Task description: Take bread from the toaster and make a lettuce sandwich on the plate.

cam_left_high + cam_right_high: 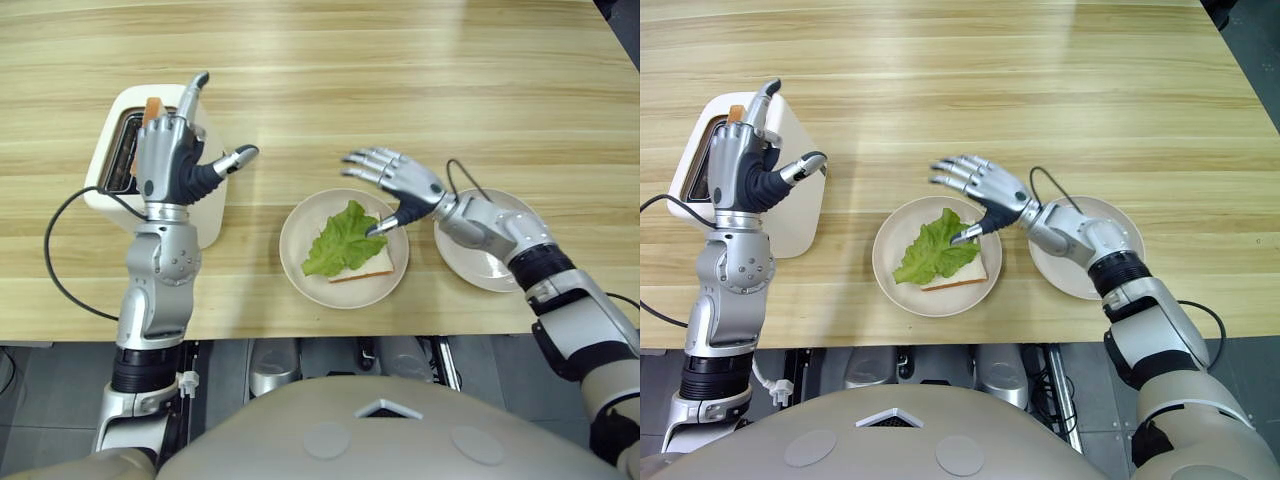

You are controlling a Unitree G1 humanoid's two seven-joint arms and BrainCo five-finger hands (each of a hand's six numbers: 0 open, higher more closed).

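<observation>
**Top slice: fetch from toaster**

Wooden table (400, 80). Judged step: fetching the second slice. The near plate (300, 240) carries one bread slice (375, 265) with one lettuce leaf (342, 240) on it. The left hand (170, 155) is at the toaster (800, 215) slot, beside one protruding toast slice (152, 108); it is not gripping that slice. The right hand (400, 175) hovers spread and empty over the near plate's right rim. The next move calls for a firm pinch, a straight upward lift, then placement on the leaf. Count: two plates, including the spare plate (475, 268), one toaster, two slices, one leaf
</observation>
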